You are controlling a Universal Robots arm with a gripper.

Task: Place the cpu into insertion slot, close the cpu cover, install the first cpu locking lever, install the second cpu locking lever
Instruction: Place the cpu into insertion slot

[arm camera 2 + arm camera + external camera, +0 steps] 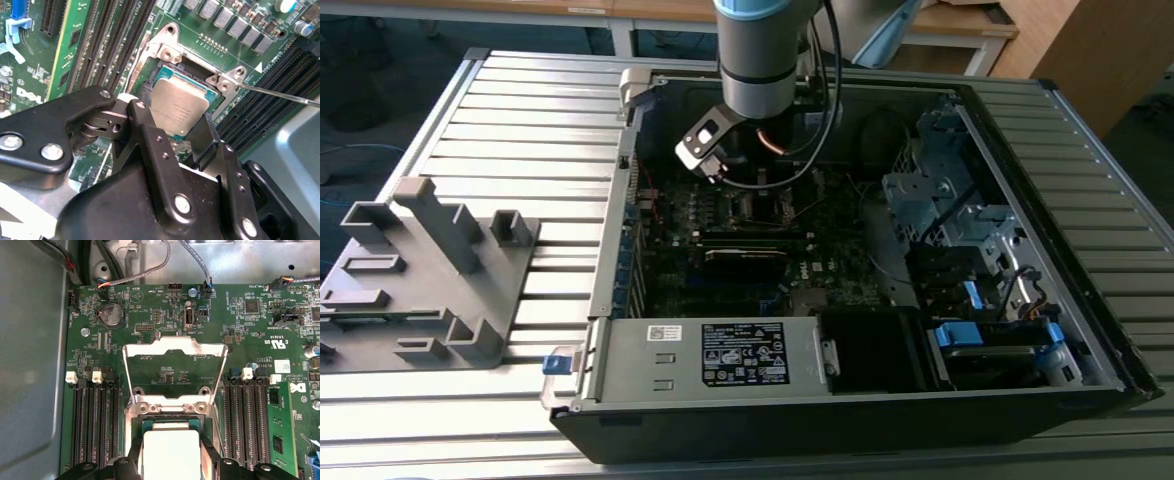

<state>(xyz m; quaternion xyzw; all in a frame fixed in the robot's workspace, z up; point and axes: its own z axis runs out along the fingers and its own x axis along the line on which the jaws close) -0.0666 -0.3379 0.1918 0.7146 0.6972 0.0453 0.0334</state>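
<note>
Ribbed grey metal tabletop (520, 110) carries an open computer case (607, 250) lying on its side. Grey plastic fixture (420, 270) sits on the exterior view's left, apart from the case. Arm (758, 60) reaches down into the case over the dark green circuit board (720, 215). Power supply (707, 355) occupies the case's near end.

Second wrist view: black pincer (175, 117) is narrowed onto the cpu (180, 107), with one finger against each of two opposite edges. The cpu's dull metal top faces up, directly over the insertion slot (167, 50). Cannot tell whether it is fully seated. Long black memory slots (110, 40) run along both sides of the socket. Thin metal rod (280, 95) extends from the socket's corner bracket.

First wrist view: the cpu cover (175, 343) is swung open on its hinge, away from the socket, with bare board visible through its cut-out centre. The cpu lies just beyond the hinge, between the fingertips (135, 460).
</note>
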